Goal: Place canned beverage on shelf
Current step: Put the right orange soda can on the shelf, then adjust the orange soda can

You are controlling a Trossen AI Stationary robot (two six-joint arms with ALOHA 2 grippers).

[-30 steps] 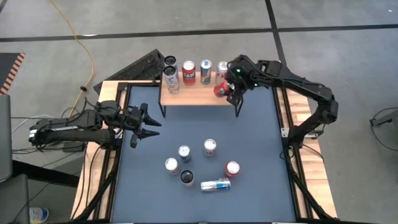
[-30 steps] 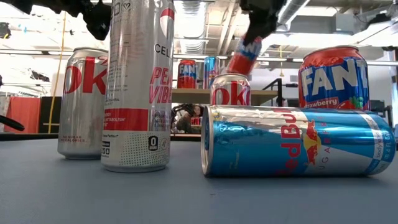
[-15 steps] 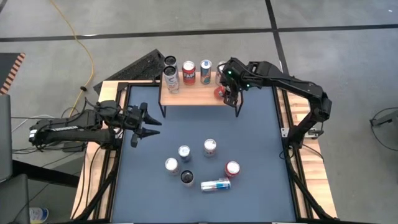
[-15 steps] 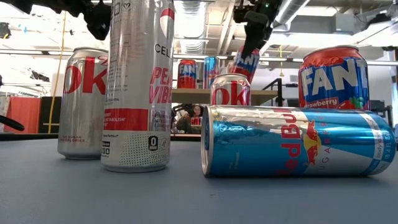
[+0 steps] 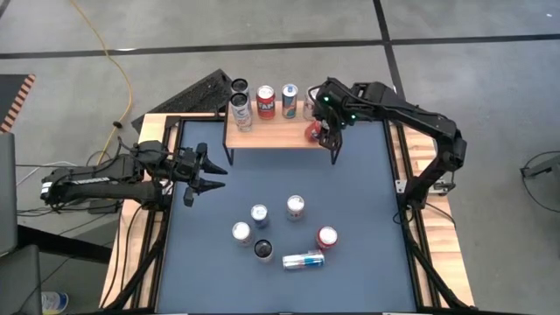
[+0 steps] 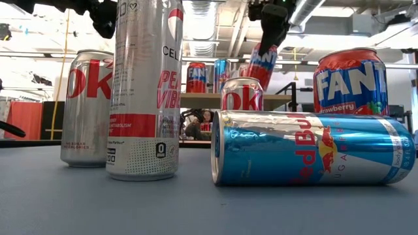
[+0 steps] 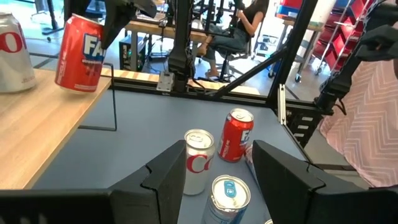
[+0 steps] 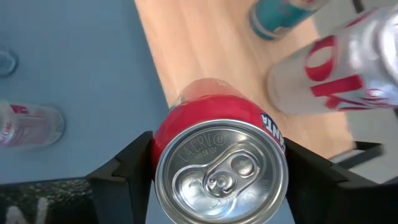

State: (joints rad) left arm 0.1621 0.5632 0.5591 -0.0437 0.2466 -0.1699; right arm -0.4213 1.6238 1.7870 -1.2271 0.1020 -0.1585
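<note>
The shelf, a light-wood top on thin black legs, stands at the table's far edge. My right gripper is over the shelf's right end, slanting down, shut on a red Fanta can. The can is tilted above the wood, in front of a silver can standing on the shelf. My left gripper hangs open and level over the table's left part, with nothing between its fingers. My right gripper pinches the red can's upper wall, just below the top rim, between its two fingers. The fingers come from above, slanting down. The can leans in the hold, top up; whether its bottom edge touches the shelf's wood I cannot tell.
Several cans stand on the shelf's left and middle. On the blue mat near the front, several cans stand upright, and a blue Red Bull can lies on its side. Bare mat lies between them and the shelf.
My right gripper has tipped a little and sunk slightly toward the shelf with the red can. The can now leans less than a second ago and sits lower over the shelf's right end.
</note>
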